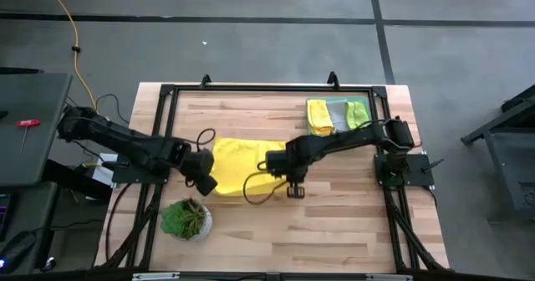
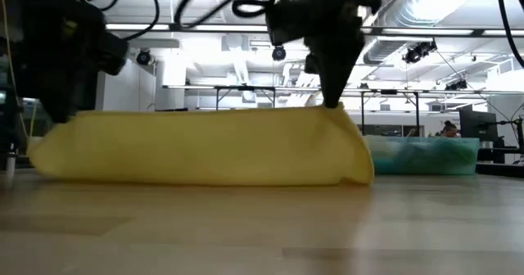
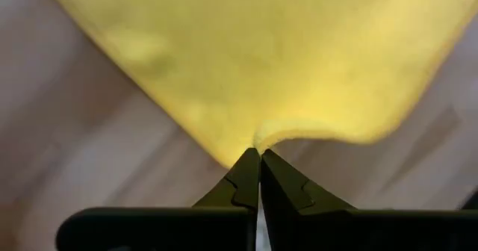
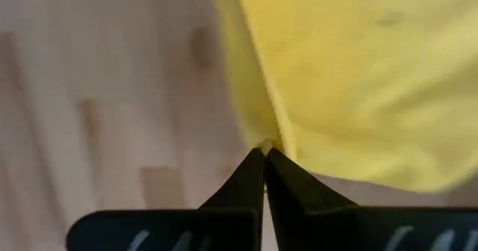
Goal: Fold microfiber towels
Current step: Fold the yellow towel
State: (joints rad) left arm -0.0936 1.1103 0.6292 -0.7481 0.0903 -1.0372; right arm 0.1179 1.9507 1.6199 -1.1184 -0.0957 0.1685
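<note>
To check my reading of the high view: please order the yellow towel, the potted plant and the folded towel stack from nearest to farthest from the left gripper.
From the left gripper:
1. Yellow towel, pinched in its fingers, table middle.
2. Potted plant, just below it, near edge.
3. Folded towel stack, far right corner.

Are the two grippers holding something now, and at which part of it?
Both hold the yellow towel. The left gripper is shut on a pinch of its edge, and the right gripper is shut on its edge at the other end.
</note>
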